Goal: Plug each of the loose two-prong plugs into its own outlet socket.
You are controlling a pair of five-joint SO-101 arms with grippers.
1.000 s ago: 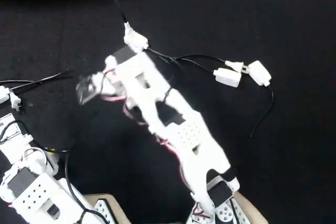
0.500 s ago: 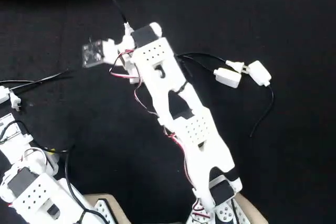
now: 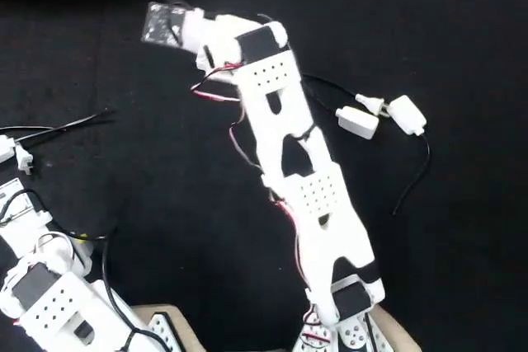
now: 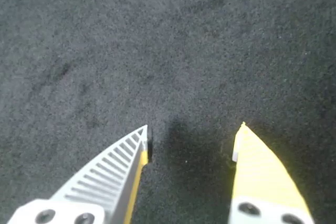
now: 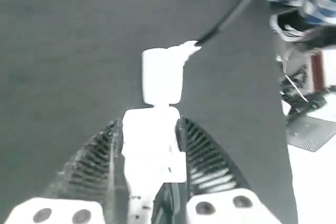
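Right gripper (image 5: 149, 123): jaws clamped on a plug (image 5: 152, 150), which touches the socket (image 5: 161, 82) end to end. Left gripper (image 4: 191, 140): jaws wide, holding nothing, over the mat (image 4: 157, 35). Step in hand: seating this plug. Full insertion cannot be confirmed. Next move: press in line with the socket, then release.

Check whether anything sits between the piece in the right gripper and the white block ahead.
Nothing visible does: the white piece in the right gripper meets the white block on the black cable end to end.
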